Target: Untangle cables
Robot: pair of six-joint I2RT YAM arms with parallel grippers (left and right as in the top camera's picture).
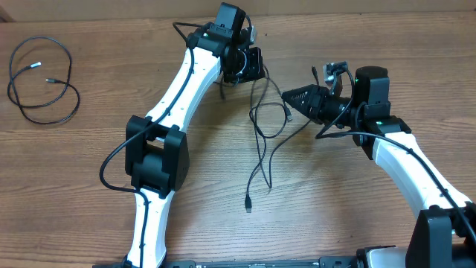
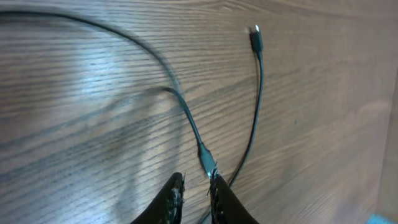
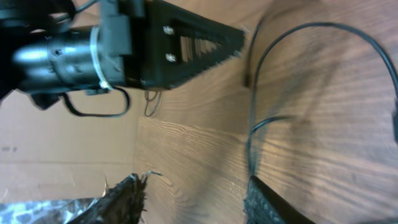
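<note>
Far left on the table, a lone cable lies coiled by itself, well apart from everything else. My left gripper sits at the far side of the table, fingers narrow with only a slim gap between them. A plug lies beyond the tip of one finger, and a second cord runs behind that same finger. In the centre, the tangled cables cross loosely between my two grippers, with one plug end trailing toward the near edge. My right gripper points at the tangle with its jaws wide apart and wood showing between the fingers. A cable loop runs down just beside one of them.
</note>
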